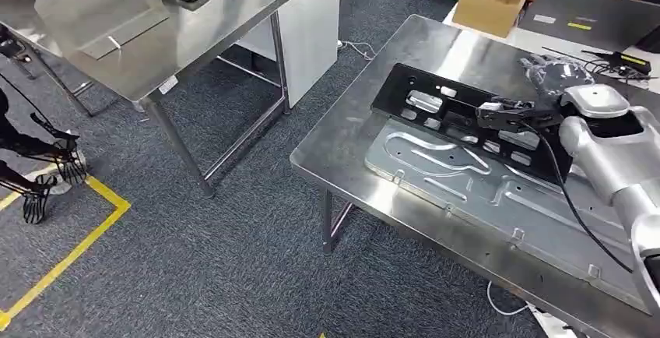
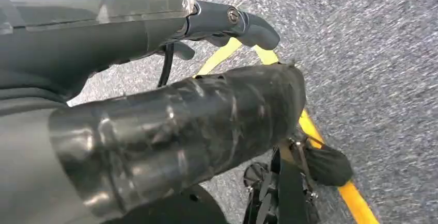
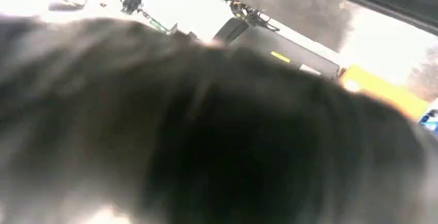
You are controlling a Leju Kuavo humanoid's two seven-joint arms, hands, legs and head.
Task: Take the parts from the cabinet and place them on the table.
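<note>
The right hand [image 1: 510, 112] reaches in from the right over the near steel surface [image 1: 350, 139] and sits on top of the black perforated part [image 1: 436, 104]. Its dark fingers [image 1: 498, 108] lie against the upper face of that part, but whether they grasp it or merely rest on it cannot be told. The right wrist view is blurred and dark and settles nothing.

The black perforated part lies flat on the surface, towards its far side, with its long axis running from far left to near right. Its near edge overlaps the large grey stamped panel [image 1: 482, 190], which also lies flat and takes up most of the near right portion of the surface.

A black cable [image 1: 572, 205] runs from the right hand down along the silver right arm [image 1: 615, 159].

The left hand [image 2: 155, 126] hangs over grey carpet [image 2: 387, 53] and a yellow floor line [image 2: 356, 198]. It holds nothing; its thumb [image 2: 243, 25] is extended clear of the dark fingers [image 2: 181, 51], though how far those are curled is unclear.

A second steel surface [image 1: 202, 30] stands at far left, well apart from the first. A cardboard box [image 1: 490, 3] and a dark flat case [image 1: 591, 15] lie beyond the near surface at far right.
</note>
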